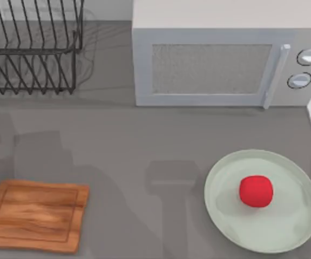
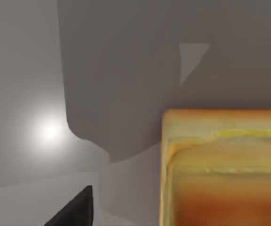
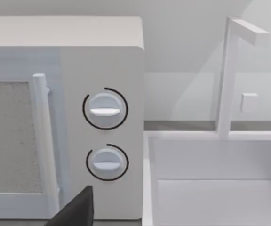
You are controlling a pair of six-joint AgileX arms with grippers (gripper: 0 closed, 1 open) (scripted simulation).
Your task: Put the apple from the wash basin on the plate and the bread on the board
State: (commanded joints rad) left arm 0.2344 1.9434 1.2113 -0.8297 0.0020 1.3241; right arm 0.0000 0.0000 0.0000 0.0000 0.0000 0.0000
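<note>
Near the desk's front right corner: apple (image 1: pixel 256 191) rests on the plate (image 1: pixel 225 216), slightly left of and behind its middle. Board (image 1: pixel 34 216) lies bare at the front left corner. Left wrist view: bread (image 2: pixel 225 169) close before the camera, against a pale grey background. Microwave (image 1: pixel 220 59) along the rear edge, dish rack (image 1: pixel 31 48) at rear left. Jaw state of both arms: cannot tell.
</note>
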